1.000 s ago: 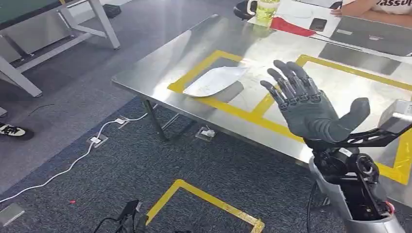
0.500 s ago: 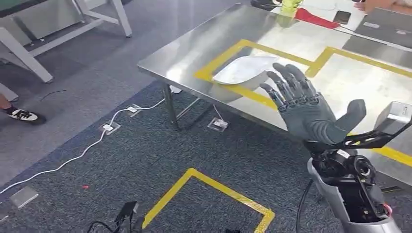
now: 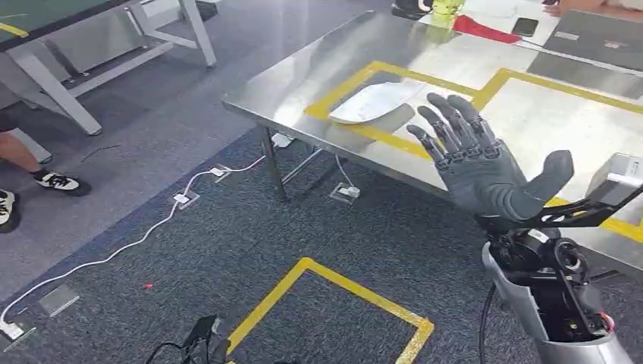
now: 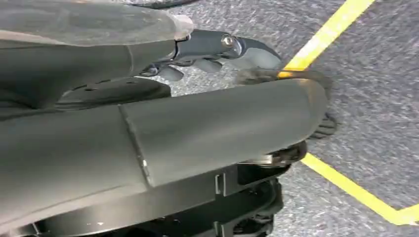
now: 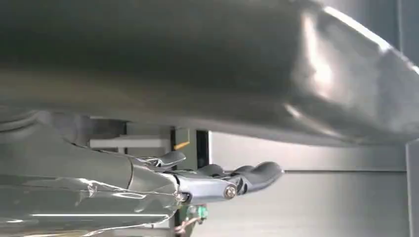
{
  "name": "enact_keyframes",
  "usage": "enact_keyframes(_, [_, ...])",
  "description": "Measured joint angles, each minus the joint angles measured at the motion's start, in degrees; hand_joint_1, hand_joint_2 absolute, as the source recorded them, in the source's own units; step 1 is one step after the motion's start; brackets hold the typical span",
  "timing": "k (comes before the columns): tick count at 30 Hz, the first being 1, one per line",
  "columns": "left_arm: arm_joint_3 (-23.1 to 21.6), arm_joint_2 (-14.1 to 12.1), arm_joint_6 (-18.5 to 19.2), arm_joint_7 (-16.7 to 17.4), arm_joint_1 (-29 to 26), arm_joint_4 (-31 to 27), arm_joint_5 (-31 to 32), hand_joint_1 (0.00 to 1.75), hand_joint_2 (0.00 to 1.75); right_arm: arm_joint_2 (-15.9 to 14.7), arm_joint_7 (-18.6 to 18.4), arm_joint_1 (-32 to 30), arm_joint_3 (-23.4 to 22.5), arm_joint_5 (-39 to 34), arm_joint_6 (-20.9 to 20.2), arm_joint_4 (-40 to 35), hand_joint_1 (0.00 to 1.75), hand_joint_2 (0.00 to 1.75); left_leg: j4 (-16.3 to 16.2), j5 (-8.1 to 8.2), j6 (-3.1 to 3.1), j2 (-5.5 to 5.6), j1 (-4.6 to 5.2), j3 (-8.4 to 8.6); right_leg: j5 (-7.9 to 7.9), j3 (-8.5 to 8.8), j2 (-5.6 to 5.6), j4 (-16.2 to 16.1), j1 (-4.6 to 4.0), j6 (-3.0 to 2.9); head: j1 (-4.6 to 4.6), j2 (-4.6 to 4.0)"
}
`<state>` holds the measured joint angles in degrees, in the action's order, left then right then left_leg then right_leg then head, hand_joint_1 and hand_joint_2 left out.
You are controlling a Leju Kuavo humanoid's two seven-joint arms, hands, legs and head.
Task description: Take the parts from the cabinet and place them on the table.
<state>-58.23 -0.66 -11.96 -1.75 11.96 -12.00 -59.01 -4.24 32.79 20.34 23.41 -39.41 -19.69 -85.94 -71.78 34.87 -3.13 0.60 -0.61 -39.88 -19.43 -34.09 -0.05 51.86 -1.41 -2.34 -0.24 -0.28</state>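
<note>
Head view: flat white part (image 3: 377, 102) on steel table (image 3: 303, 72).

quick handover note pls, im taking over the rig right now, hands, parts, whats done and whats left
Right hand: raised in front of the steel table, palm toward the head camera, fingers up and close together, holding nothing.
Left hand: hangs low over the carpet with yellow floor tape; whether it is open or closed cannot be told.
Parts: one pale flat part lies on the table inside the yellow-taped square. The cabinet is out of frame.
Done: judging by that part, at least one has been placed.
Left: probably go back to the cabinet for any remaining parts; how many cannot be told.
</note>
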Motion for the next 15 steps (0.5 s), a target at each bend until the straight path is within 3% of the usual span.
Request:
enact_keyframes(1, [0.0,0.0,0.0,0.0,0.0,0.0,0.0,0.00,0.00,0.1,0.0,0.0,0.0,0.0,0.0,0.0,0.00,0.00,-2.2,-0.93,-0.34,-0.02,-0.29,0.36,0.75,-0.84,-0.13,0.0,0.09,0.20,-0.33,0.00])
enact_keyframes(2, [0.0,-0.1,0.0,0.0,0.1,0.0,0.0,0.00,0.00,0.1,0.0,0.0,0.0,0.0,0.0,0.0,0.00,0.00,-2.0,-3.28,-0.73,-0.04,-0.56,1.61,1.47,-1.68,-0.23,0.0,0.20,0.45,-0.37,0.00])
enact_keyframes(4, [0.0,-0.1,0.0,0.0,0.1,0.0,0.0,0.00,0.00,0.1,0.0,0.0,0.0,0.0,0.0,0.0,0.00,0.00,4.0,-8.21,-1.74,-0.05,-1.35,6.91,3.06,-3.55,-0.28,0.0,0.73,1.27,-0.66,0.00])
enact_keyframes(5, [0.0,0.0,0.0,0.0,0.2,0.0,0.0,0.00,0.00,0.1,0.0,0.0,0.0,0.0,0.0,0.0,0.00,0.00,9.6,-7.81,-2.54,-0.05,-1.96,10.88,3.87,-4.14,-0.13,0.1,0.75,1.81,-0.83,0.00])
enact_keyframes(6, [0.0,0.3,0.0,0.0,0.4,-0.1,0.0,0.00,0.00,0.1,0.0,0.0,-0.2,0.0,0.0,-0.3,0.00,0.00,16.8,-5.96,-2.89,0.06,-2.15,15.53,4.48,-4.96,-0.21,0.2,0.68,2.19,-1.58,0.00])
enact_keyframes(7, [0.0,0.4,0.0,0.0,0.4,-0.1,0.0,0.00,0.00,0.1,0.1,0.2,-0.2,0.0,0.0,-0.6,0.00,0.00,21.3,-4.61,-1.26,0.36,-1.64,16.92,5.77,-5.17,-0.27,0.3,0.87,2.54,-1.16,0.00])
enact_keyframes(8, [0.0,0.4,0.0,0.0,0.3,-0.1,0.0,0.00,0.00,0.1,0.1,0.2,-0.1,0.0,0.0,-0.5,0.00,0.00,19.7,-6.18,-0.52,0.24,-1.46,15.56,7.49,-5.47,-0.32,-0.3,1.26,2.67,-0.65,0.00])
enact_keyframes(9, [0.0,0.4,0.0,0.0,0.2,-0.1,0.0,0.00,0.00,0.1,0.1,0.1,-0.1,0.0,0.0,-0.4,0.00,0.00,19.4,-6.57,-0.41,0.23,-0.90,15.11,8.42,-5.64,-0.20,-0.8,1.44,2.99,-0.99,0.00])
enact_keyframes(10, [0.0,0.4,0.0,0.0,0.0,-0.1,0.0,0.00,0.00,0.1,0.1,-0.2,-0.1,0.0,0.0,-0.3,0.00,0.00,19.5,-6.76,-0.16,0.17,-0.97,14.44,8.95,-6.05,0.05,-1.2,1.41,3.35,-0.96,0.00])
enact_keyframes(11, [0.0,0.2,0.0,0.0,0.2,0.0,0.0,0.00,0.00,0.1,0.1,-0.6,-0.1,0.0,0.0,-0.3,0.00,0.00,19.7,-7.17,0.42,-0.24,-1.18,13.72,6.61,-7.14,0.05,-0.6,1.74,3.61,-1.25,0.00])
enact_keyframes(12, [0.0,0.1,0.0,0.0,0.1,0.0,0.0,0.00,0.00,0.1,-0.1,-0.6,-0.1,0.0,0.0,-0.2,0.00,0.00,19.3,-7.72,1.17,-0.18,-1.03,12.74,2.18,-8.08,0.00,2.8,1.65,3.80,-0.21,0.00])
enact_keyframes(14, [0.0,-0.1,0.0,0.0,0.1,0.0,0.0,0.00,0.00,0.1,0.0,-0.5,-0.1,0.0,0.0,-0.2,0.00,0.00,18.2,-8.39,1.89,-0.44,-0.54,11.19,-5.97,-9.88,-0.08,14.6,1.85,3.93,0.11,0.00])
enact_keyframes(15, [0.0,-0.1,0.0,0.0,0.1,0.0,0.0,0.00,0.00,0.1,0.0,-0.6,-0.1,0.0,0.0,-0.2,0.00,0.00,18.0,-8.77,2.21,-0.47,-0.16,10.53,-8.16,-10.35,-0.02,19.9,1.69,3.67,0.20,0.00])
